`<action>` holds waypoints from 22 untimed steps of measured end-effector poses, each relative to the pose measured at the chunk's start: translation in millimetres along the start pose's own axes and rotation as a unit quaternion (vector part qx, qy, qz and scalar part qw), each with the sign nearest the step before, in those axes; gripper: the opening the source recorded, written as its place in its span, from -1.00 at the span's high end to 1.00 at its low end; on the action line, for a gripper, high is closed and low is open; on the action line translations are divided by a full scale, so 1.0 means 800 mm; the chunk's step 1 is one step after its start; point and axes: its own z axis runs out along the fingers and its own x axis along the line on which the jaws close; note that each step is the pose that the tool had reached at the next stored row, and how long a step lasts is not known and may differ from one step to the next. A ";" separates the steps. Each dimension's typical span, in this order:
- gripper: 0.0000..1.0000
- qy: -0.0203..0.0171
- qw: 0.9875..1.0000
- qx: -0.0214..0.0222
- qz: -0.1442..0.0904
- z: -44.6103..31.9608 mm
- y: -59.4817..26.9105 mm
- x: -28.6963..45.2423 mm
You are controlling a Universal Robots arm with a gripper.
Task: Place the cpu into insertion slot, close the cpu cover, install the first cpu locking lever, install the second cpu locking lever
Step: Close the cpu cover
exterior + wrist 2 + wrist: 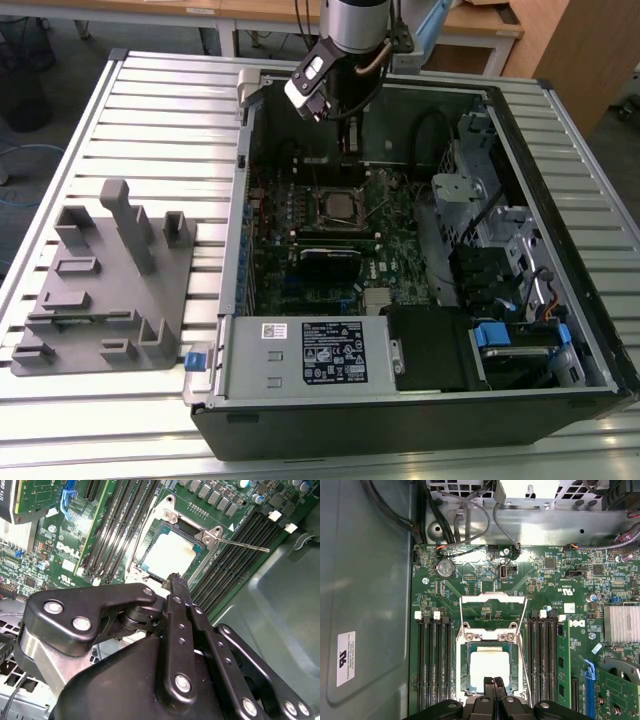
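The cpu [489, 666] lies flat in the insertion slot [464, 665], its pale top showing in both wrist views [169, 554]. The cpu cover [493, 598] stands flipped open at the slot's end away from the gripper, with the board visible through its cut-out. Thin wire levers [524, 625] run along both sides of the slot, and one lever [243, 544] sticks out unlatched. My gripper [494, 682] hangs just above the slot's near edge, shut with nothing between its fingers. In the exterior view the gripper [349, 150] hovers over the slot [336, 207] inside the open computer case.
Black memory slots [434, 655] flank the socket on both sides. A finned heatsink [621, 624] and a blue connector [589, 672] sit nearby. Case walls [236, 240], drive cages [470, 190] and cables [470, 535] ring the board. A grey fixture [105, 285] lies outside the case.
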 end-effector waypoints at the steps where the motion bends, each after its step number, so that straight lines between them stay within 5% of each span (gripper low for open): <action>1: 0.79 0.000 1.000 0.000 0.000 -0.0007 0.000 -0.0001; 22: 0.79 0.000 1.000 0.000 0.000 -0.0077 0.001 -0.0002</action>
